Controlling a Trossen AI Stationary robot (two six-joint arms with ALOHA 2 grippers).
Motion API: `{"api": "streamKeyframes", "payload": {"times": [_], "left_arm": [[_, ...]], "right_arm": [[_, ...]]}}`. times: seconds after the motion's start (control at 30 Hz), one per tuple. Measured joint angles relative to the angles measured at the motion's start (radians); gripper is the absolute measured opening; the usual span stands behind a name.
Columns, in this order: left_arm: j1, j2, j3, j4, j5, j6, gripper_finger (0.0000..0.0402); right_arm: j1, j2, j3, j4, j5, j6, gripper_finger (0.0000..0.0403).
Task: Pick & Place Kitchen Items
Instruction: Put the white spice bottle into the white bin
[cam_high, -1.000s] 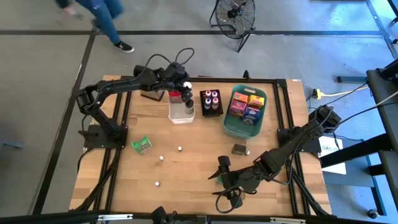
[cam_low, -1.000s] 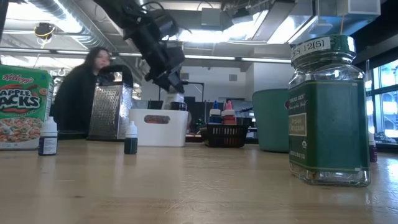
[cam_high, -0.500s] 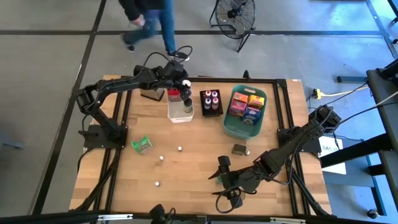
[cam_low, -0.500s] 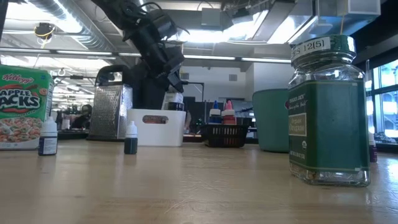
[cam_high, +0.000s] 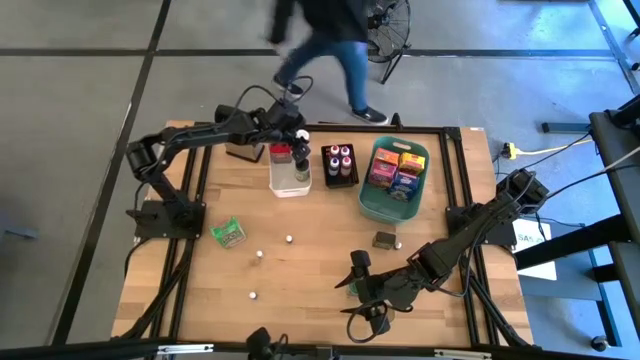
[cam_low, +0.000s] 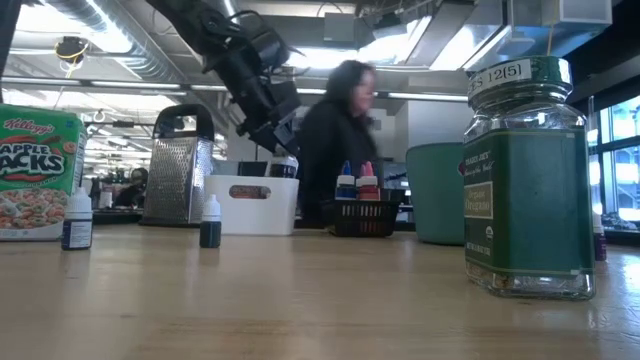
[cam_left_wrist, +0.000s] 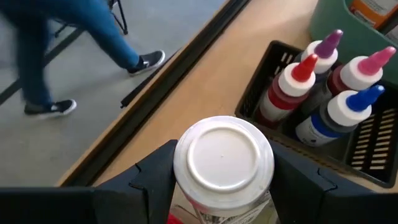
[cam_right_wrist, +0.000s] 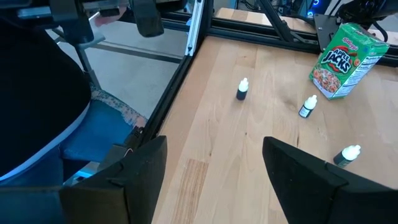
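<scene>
My left gripper (cam_high: 287, 150) hangs over the white bin (cam_high: 290, 185) at the table's far side, shut on a white-lidded jar (cam_left_wrist: 222, 154) with a red label. In the low view the jar (cam_low: 286, 160) shows just above the bin's rim. My right gripper (cam_right_wrist: 214, 180) stands open near the table's front edge (cam_high: 365, 300), nothing between its fingers. Capped bottles stand in the black tray (cam_high: 340, 178), and boxes fill the teal basket (cam_high: 372, 208). A green cereal box (cam_high: 228, 233), a glass jar (cam_high: 384, 240) and small dropper bottles (cam_high: 289, 239) rest on the wood. My left gripper pinches the jar's two sides just under its white lid (cam_left_wrist: 184, 198), one finger (cam_left_wrist: 155, 177) on either side. The fingers slant down, coming from the table's left. The jar is lifted, lid up, over the white bin; its lower end is hidden.
A metal grater (cam_low: 178, 180) stands left of the bin at the far edge. A person (cam_high: 320, 40) walks on the floor beyond the table, near a fan (cam_high: 378, 25). Bare wood lies between the bin and the front edge (cam_high: 320, 270).
A person has walked along the floor beyond the table's far edge, from left toward right. Both grippers have kept their places and their openings, and the jar stays held over the bin.
</scene>
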Motion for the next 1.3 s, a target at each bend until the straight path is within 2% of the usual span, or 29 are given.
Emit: {"api": "streamKeyframes", "payload": {"times": [0.37,0.5,0.8,0.9,1.03,1.1,1.17,1.3], "left_arm": [[0.003,0.016,-0.038,0.056,0.026,0.016,0.0208],[0.008,0.016,-0.046,0.078,0.060,0.055,0.0208],[0.008,0.012,-0.046,0.075,0.067,0.113,0.0208],[0.008,0.012,-0.046,0.081,0.066,0.114,0.0208],[0.008,0.012,-0.047,0.095,0.069,0.107,0.0208],[0.008,0.012,-0.047,0.098,0.071,0.104,0.0208],[0.008,0.012,-0.047,0.094,0.072,0.103,0.0208],[0.008,0.012,-0.047,0.091,0.072,0.085,0.0208]], "right_arm": [[-0.001,0.000,0.000,0.024,0.000,-0.030,0.0268],[-0.008,-0.009,0.000,0.064,0.001,-0.182,0.0268],[-0.056,-0.034,0.000,0.093,0.009,-0.515,0.0268],[-0.085,-0.034,0.000,0.112,0.108,-0.601,0.0268],[-0.141,-0.034,0.030,0.293,0.439,-0.726,0.0268],[-0.168,-0.038,0.063,0.312,0.564,-0.764,0.0268],[-0.189,-0.038,0.088,0.268,0.612,-0.775,0.0268],[-0.214,-0.036,0.094,0.162,0.600,-0.773,0.0268]]}}
